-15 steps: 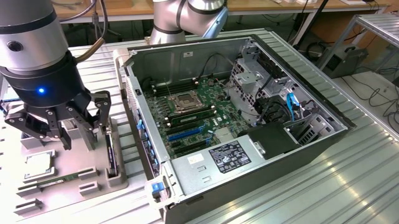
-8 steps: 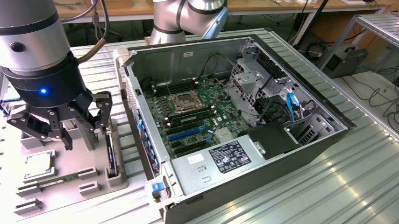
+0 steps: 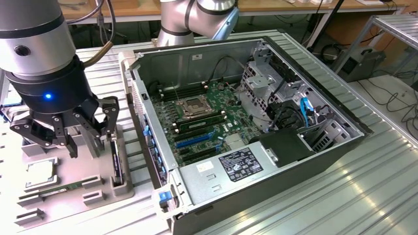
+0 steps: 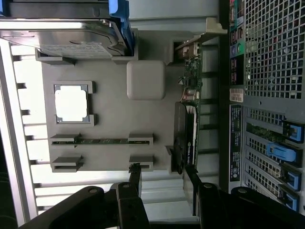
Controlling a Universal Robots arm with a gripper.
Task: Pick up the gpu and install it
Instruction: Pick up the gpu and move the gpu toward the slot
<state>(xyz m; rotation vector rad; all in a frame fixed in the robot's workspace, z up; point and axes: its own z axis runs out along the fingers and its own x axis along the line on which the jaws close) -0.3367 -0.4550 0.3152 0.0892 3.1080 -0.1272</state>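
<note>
The gpu (image 3: 116,164) is a thin dark card with a black cooler, standing on edge in a slot of the grey parts fixture (image 3: 78,196), at the fixture's side nearest the computer case. In the wrist view the gpu (image 4: 187,129) runs along the fixture's edge beside the case's rear panel. My gripper (image 3: 85,144) hangs open just above the fixture, slightly to the exterior view's left of the card, and holds nothing. In the wrist view my gripper (image 4: 162,191) has one finger (image 4: 191,188) in line with the card's end and the other over the bare fixture.
The open computer case (image 3: 339,147) lies on its side, showing the motherboard (image 3: 202,120) with blue slots (image 3: 193,139). The fixture (image 4: 112,114) also holds a processor chip (image 4: 70,102), a green memory stick (image 4: 100,140) and a silver hard drive (image 4: 62,43). Ribbed metal table all round.
</note>
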